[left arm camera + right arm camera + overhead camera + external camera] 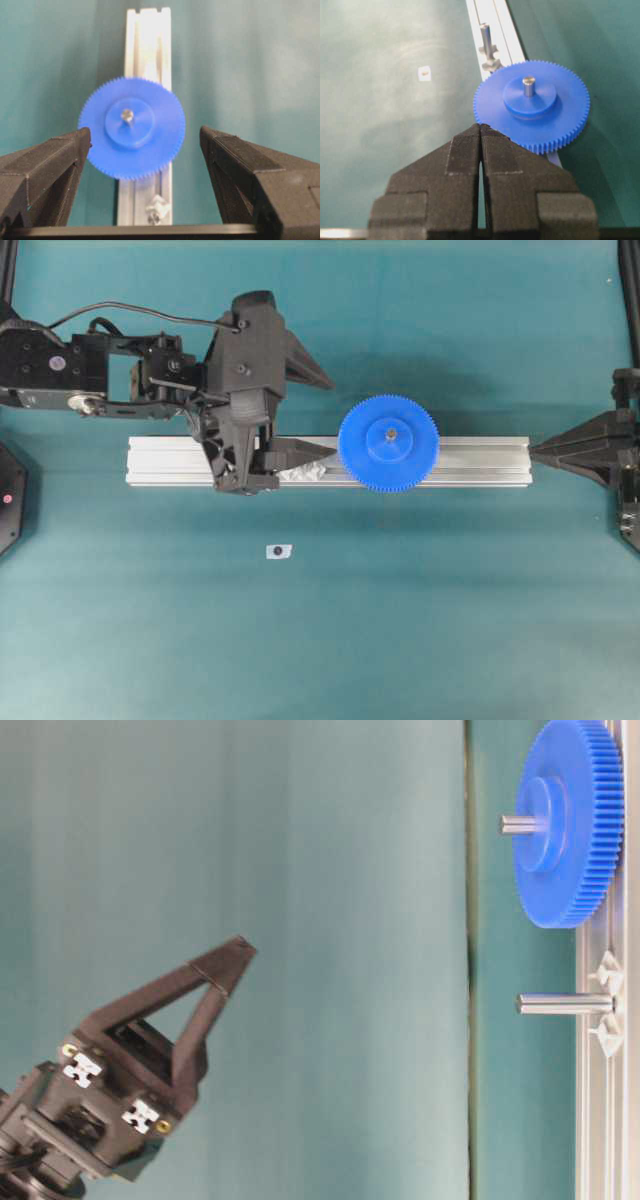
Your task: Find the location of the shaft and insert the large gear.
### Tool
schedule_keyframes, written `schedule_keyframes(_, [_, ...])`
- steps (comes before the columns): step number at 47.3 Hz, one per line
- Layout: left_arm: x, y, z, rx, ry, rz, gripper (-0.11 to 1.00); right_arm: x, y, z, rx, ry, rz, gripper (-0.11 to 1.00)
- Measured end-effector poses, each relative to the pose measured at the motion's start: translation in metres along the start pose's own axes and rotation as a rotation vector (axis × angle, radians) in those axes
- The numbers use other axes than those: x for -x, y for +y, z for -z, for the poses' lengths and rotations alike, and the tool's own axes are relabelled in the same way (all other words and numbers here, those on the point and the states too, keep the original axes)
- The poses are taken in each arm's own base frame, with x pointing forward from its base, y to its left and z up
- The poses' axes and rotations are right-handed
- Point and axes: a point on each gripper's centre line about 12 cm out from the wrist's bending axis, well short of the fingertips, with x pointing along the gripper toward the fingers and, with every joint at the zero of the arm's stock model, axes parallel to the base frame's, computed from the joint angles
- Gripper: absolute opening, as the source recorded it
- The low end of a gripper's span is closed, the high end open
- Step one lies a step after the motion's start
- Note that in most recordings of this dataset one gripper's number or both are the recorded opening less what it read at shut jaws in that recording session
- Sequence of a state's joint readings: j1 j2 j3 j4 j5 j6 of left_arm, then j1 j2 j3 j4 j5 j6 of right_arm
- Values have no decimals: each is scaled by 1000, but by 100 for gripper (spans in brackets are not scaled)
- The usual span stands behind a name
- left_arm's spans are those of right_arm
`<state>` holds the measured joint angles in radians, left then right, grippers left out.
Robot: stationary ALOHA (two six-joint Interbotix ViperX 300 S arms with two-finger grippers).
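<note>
1. The large gear (388,443) is seen already seated on the shaft (127,115), whose metal tip pokes through the raised hub. The insertion is judged done; only the clearing away of the arms appears to be left.
2. The large gear lies flat on the aluminium rail (480,461), which runs from 9 to 3 o'clock across the table (420,620) in the overhead view; the gear sits right of the rail's middle.
3. The gear's axis and the shaft's long axis stand upright from the rail, hub side up, as the right wrist view shows.
4. A second, bare pin (565,1004) is seen upright on the rail beside the gear, toward 9 o'clock overhead.
5. A small clear mount (278,551) lies loose on the table at about 7 o'clock from the gear.
6. The left hand (145,137) is spread wide, with nothing held; the gear is framed between its fingers.
7. The right hand (481,131) is closed, empty, about a gear's width to the right of the gear's rim overhead.
</note>
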<state>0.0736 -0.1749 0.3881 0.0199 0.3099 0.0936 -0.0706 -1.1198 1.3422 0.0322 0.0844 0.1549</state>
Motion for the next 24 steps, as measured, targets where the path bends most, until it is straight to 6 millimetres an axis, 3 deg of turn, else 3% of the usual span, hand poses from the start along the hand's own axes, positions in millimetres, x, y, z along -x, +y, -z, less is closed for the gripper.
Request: schedule_keyframes(24, [-11,6,2,5,105,-3,86,0,0,1,0,3,2,-2])
